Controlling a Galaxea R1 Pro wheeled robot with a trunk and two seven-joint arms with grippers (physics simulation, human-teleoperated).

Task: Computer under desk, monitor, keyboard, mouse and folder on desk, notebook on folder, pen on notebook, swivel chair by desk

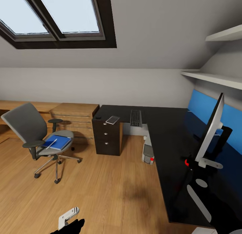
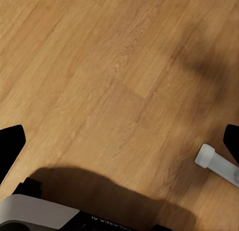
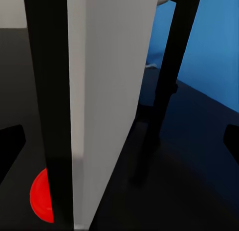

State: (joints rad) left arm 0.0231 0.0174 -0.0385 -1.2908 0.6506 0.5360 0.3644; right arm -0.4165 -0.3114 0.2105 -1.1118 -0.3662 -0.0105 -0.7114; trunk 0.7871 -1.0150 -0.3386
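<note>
A simulated attic bedroom: the L-shaped desk [image 1: 168, 133] runs along the back wall and down the right side, its glossy black front edge bordering a broad stretch of bare wooden floor [image 1: 107, 190]. The monitor [image 1: 211, 129] stands edge-on near the desk's right run, on its curved black stand [image 1: 226, 136], with a red dot [image 1: 186, 162] at its lower corner. The right gripper [image 3: 119, 141] is open, its two dark fingertips set wide on either side of the monitor's thin edge, close in front of it; whether they touch it cannot be told. The keyboard [image 1: 135, 118] lies at the desk's back stretch, a small flat grey item [image 1: 112, 119] beside it above the drawers [image 1: 107, 138]. The computer [image 1: 148, 152] sits on the floor under the desk. The swivel chair [image 1: 37, 140] stands well apart to the left, by the wooden cabinets [image 1: 75, 118], carrying the blue folder [image 1: 57, 142] with the pen [image 1: 51, 144] across it. The left gripper [image 2: 119, 141] hangs open over bare floor, holding nothing.
</note>
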